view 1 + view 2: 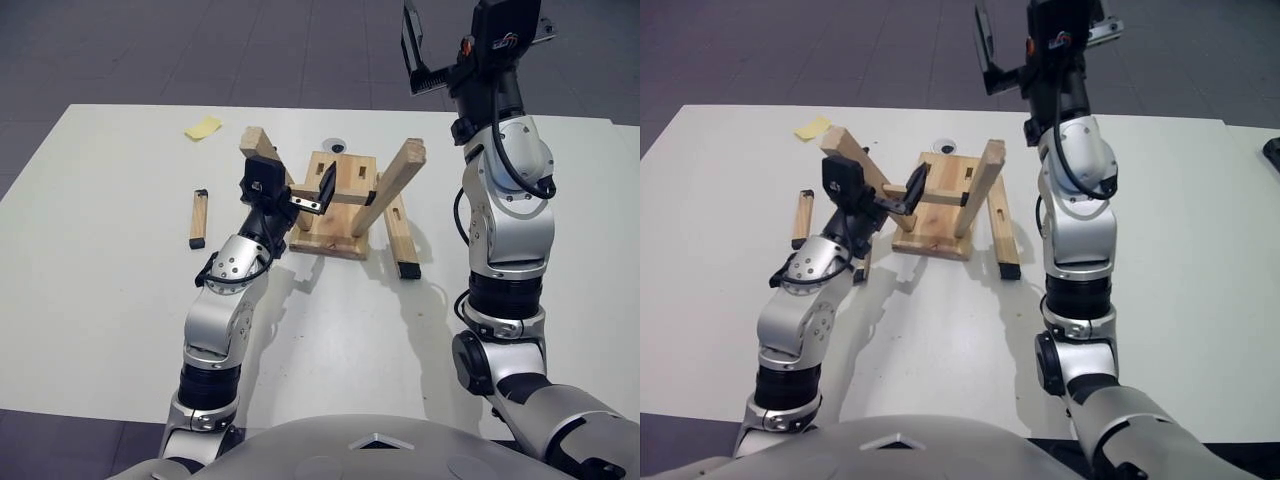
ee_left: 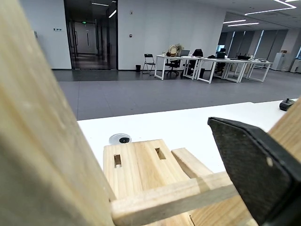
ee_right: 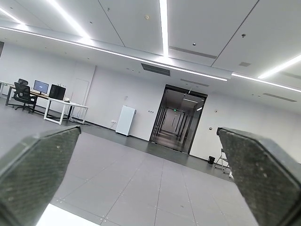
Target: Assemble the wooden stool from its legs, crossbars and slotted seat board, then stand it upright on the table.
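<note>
Left wrist view looks along my left pincer (image 1: 293, 185). Its pads are spread, and the thin pale wooden crossbar (image 2: 173, 197) runs between them. The pale square-section upright leg (image 1: 262, 148) sits close against one side, and one black pad (image 2: 254, 174) stands apart from the wood on the other. I pinch nothing that I can see. My right pincer (image 3: 150, 162) is raised high over the far part of the white surface (image 1: 110, 300), pads wide apart and empty.

The half-built stool lies upside down near the middle of the surface. The pale wooden slotted seat board (image 1: 335, 240) is flat, with two legs rising from it. The second leg (image 1: 402, 170) leans outward, and I cannot tell whether it is fully seated. A third pale leg with a black foot (image 1: 403, 238) lies just beside the board. A short wooden bar with a black tip (image 1: 198, 218) lies well apart toward my left.

I judge the parts stiff, light and hard to damage, though the sanded faces look smooth enough to slide between my pads. The joints look like plain push-fits, so lifting by the top of a leg could lever it loose. I would take each stick across its flat faces, near the end going into the slot. The finished stool I would take by the board's edge.
</note>
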Action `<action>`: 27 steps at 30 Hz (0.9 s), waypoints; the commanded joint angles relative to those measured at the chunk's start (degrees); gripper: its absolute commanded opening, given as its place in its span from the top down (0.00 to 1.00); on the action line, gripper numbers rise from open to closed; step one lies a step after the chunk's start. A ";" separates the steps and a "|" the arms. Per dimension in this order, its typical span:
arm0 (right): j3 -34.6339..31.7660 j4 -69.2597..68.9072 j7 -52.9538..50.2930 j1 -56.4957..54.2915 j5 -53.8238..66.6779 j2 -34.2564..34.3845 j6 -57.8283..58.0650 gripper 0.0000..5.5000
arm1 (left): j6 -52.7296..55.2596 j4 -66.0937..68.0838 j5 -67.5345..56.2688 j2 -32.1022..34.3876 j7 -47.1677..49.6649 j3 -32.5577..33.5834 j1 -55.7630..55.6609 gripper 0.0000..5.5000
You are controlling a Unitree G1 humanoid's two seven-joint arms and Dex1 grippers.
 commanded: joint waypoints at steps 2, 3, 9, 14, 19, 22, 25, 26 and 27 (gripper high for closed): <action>-0.23 1.87 -0.37 0.07 0.38 -0.71 -0.49 0.02 | 2.05 -2.82 0.65 0.95 -1.16 -1.94 -0.78 0.02; -0.24 2.05 -0.43 0.06 0.40 -0.76 -0.57 0.02 | 2.29 -2.90 0.91 1.09 -1.04 -1.99 -0.88 0.02; -1.38 3.87 -0.72 0.84 1.20 -0.98 -0.73 0.02 | 3.97 -4.92 -3.67 -0.11 -0.61 4.15 -9.04 0.02; -1.68 5.53 -0.98 0.47 1.70 -1.27 -1.73 0.02 | 5.36 -6.08 -7.43 -0.79 0.01 7.59 -14.43 0.02; -1.88 6.70 -1.36 -0.23 2.09 -1.61 -2.68 0.02 | 4.80 -2.27 -12.26 -1.18 1.81 14.71 -22.55 0.02; -1.76 6.90 -1.49 -0.25 2.26 -1.79 -2.92 0.02 | 3.76 1.11 -13.81 0.43 3.78 19.84 -28.84 0.02; -1.88 6.72 -1.78 0.04 2.31 -2.00 -2.84 0.02 | 5.12 4.34 -12.63 4.34 2.62 20.30 -30.44 0.02; -1.96 6.68 -1.95 0.18 2.31 -2.02 -2.77 0.02 | 6.56 6.01 -11.11 5.91 1.40 17.99 -29.02 0.02; -2.01 6.65 -2.12 0.29 2.31 -1.99 -2.67 0.02 | 7.18 7.72 -9.17 7.24 0.25 15.16 -26.97 0.02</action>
